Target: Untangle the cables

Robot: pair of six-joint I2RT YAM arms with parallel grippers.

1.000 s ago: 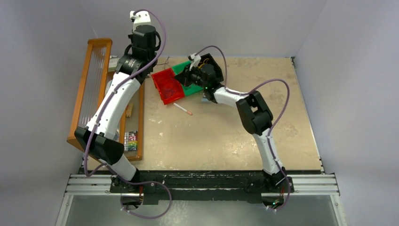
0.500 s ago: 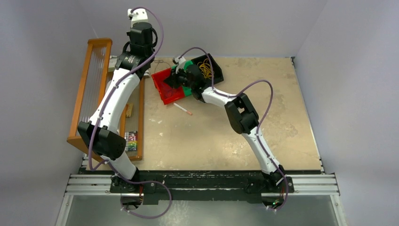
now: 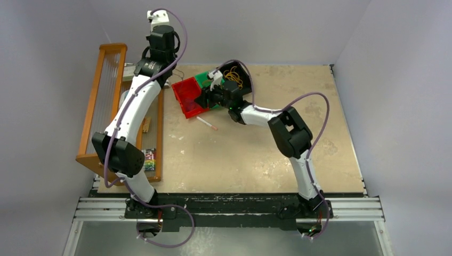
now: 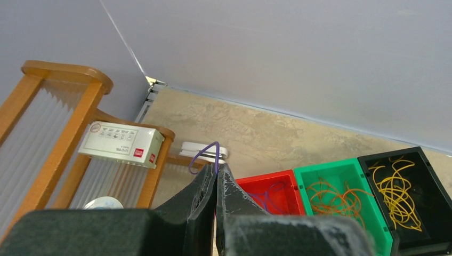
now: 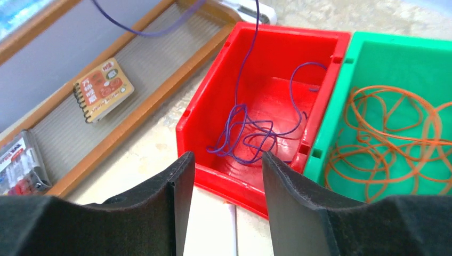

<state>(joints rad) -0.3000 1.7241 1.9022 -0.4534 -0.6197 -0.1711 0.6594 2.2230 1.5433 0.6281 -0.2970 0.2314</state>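
With our left pincer [image 4: 216, 178] clamped shut on the purple wire [image 5: 250, 133], whose tangle lies in the red bin [image 5: 288, 33] below it, we should lower the half-open, empty right pincer [image 5: 226, 158] onto the loops just ahead of it and lift slowly.

Bright even light, soft shadows, wrist-view foregrounds blurred

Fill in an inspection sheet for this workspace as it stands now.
Surface: beige table, mottled.
Job's things: purple wire in red bin, one strand rising out; orange wires in green bin; yellow wires in black bin.
Clutter: pen on table; notebook and box on wooden tray.
Grippers: left gripper shut on purple wire; right gripper open, facing red bin.
Cables: thick purple arm cables loop freely.
Surroundings: grey walls.
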